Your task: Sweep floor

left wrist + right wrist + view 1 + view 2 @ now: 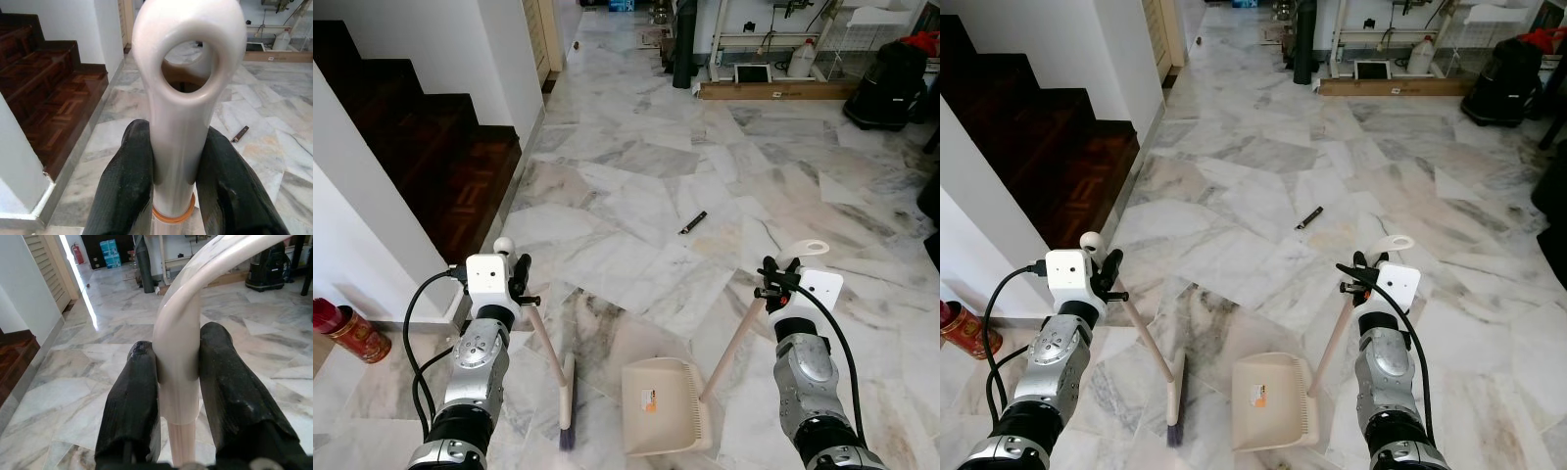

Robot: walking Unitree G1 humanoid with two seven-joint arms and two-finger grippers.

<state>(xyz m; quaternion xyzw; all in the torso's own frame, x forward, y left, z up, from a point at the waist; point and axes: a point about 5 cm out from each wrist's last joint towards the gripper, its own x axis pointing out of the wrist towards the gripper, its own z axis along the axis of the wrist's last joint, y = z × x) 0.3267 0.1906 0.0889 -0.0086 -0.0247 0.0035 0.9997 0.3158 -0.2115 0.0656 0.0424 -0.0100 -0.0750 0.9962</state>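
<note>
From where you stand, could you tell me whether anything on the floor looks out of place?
A small dark stick-like object lies loose on the white marble floor, ahead of the beige plastic dustpan and the pale-handled broom; what it is cannot be told.

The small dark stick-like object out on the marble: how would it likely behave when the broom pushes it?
The dark object looks slim and rigid, probably light, so the broom should shift it easily. On the glossy marble floor it may slide or roll past the dustpan. What it is cannot be told.
</note>
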